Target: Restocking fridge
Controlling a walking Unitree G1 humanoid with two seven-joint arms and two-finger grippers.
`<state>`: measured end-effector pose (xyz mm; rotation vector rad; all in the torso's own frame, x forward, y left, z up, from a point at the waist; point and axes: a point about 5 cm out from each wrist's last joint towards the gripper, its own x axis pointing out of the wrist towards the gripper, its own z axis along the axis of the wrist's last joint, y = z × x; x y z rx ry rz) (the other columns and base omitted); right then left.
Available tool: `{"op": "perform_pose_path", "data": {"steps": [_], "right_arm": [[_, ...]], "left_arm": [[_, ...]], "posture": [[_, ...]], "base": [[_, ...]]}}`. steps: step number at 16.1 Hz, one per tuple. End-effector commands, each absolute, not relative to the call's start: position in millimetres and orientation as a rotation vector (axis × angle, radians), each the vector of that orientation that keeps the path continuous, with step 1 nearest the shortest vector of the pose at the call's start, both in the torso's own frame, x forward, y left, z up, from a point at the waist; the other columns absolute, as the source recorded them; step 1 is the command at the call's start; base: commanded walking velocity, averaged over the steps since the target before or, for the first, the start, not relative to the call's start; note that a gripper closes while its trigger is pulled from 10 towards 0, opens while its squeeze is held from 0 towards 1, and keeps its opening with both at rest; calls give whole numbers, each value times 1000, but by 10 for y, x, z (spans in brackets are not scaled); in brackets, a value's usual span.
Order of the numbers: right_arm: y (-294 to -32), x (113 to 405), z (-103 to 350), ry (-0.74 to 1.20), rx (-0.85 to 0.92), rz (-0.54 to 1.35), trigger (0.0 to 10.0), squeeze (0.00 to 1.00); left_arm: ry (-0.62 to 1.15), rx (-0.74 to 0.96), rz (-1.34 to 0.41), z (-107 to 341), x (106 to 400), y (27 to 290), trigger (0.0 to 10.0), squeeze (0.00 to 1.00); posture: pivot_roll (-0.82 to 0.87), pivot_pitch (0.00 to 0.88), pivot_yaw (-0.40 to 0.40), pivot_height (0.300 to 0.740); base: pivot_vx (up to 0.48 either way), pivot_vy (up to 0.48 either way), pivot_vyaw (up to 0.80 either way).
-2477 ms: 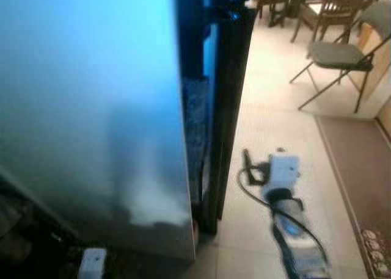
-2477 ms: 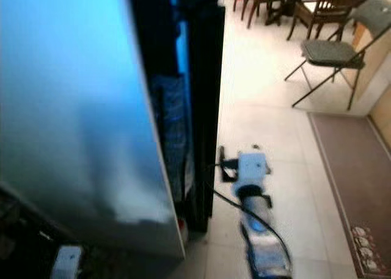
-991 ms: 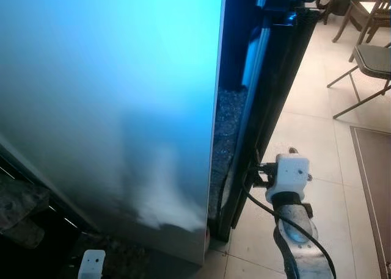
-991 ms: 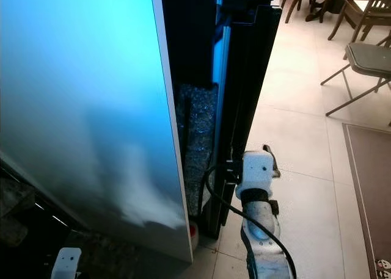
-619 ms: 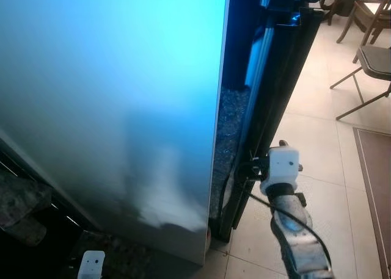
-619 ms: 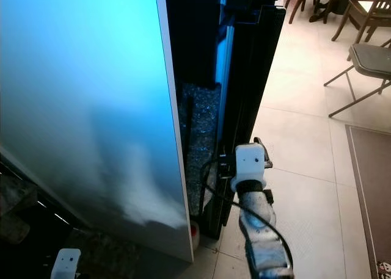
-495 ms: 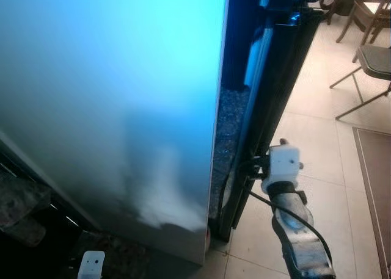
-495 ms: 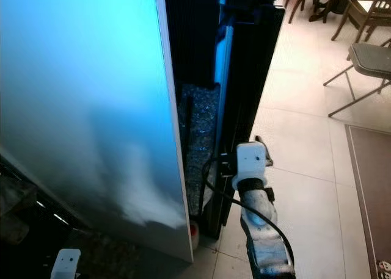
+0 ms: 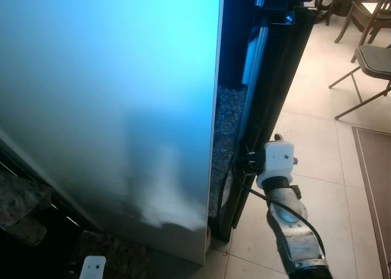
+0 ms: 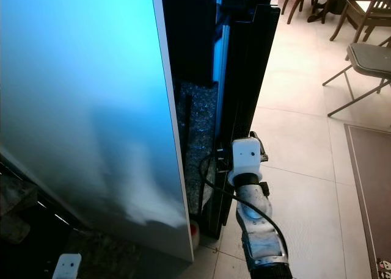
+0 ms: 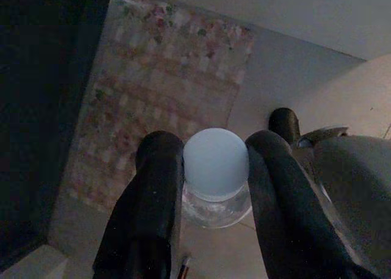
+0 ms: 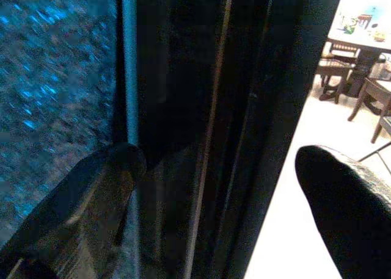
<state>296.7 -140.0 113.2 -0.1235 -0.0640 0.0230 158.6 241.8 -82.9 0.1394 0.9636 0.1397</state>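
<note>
The fridge door (image 9: 110, 108) stands ajar, its broad steel face lit blue and taking up the left half of both eye views. To its right is the dark edge of the second door (image 10: 241, 96), with a narrow gap between them.

The right gripper (image 12: 214, 169) is at that dark door edge, low down. Its fingers are spread wide apart, one finger (image 12: 79, 199) on the inner side by the gap and the other on the outer side toward the room, with the edge between them (whether either pad touches it cannot be told). From the head camera, the white wrist block of the right arm (image 9: 278, 163) sits right against the door edge.

The left gripper (image 11: 211, 187) hangs low above a patterned rug (image 11: 159, 90), its two fingers clamped on a small clear bottle (image 11: 215, 169) with a pale round cap.

A folding chair (image 9: 366, 65) stands well apart on the tiled floor (image 9: 317, 151).
</note>
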Motion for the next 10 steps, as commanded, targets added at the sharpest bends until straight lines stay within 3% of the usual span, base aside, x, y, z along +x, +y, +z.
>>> {"op": "perform_pose_path", "data": {"steps": [1,10], "right_arm": [[-1396,2928,1114,-59,-106,14,10000,0],[-1530,2963,1143,-66,-106,0,10000,0]], "left_arm": [[993,149,146,-854,1519,2445,10000,0],[997,147,145,-849,1533,2447,10000,0]], "posture": [[-27,59,70,740],[-36,59,61,740]], "base": [[0,0,0],[0,0,0]]}}
